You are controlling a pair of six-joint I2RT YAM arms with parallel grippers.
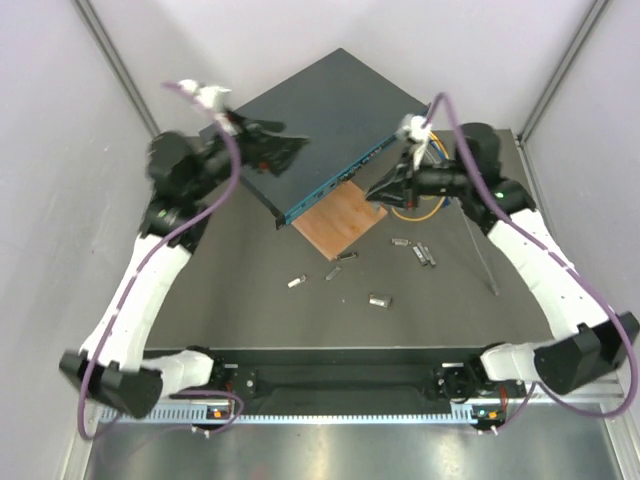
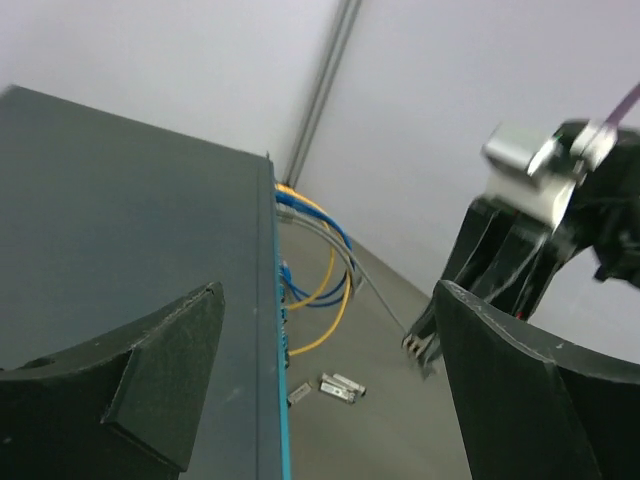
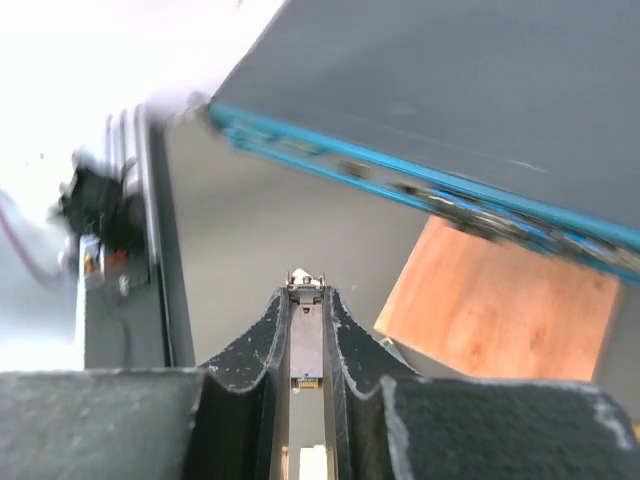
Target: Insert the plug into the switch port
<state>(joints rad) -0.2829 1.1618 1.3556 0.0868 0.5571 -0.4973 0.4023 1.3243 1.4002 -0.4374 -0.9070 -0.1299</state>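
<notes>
Your right gripper (image 3: 305, 300) pinches the small silver metal plug (image 3: 306, 340) near the big flat blue-grey metal switch (image 3: 450, 100), your left gripper (image 2: 330, 340) is spread wide, and a crooked push could miss the tiny hole (image 3: 408, 190).

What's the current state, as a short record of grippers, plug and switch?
left gripper: open, over the switch top
right gripper: shut on the plug
plug: aimed at the switch's teal socket face, not yet inserted
wooden square: just in front of that face
spare plugs: scattered on the table
</notes>
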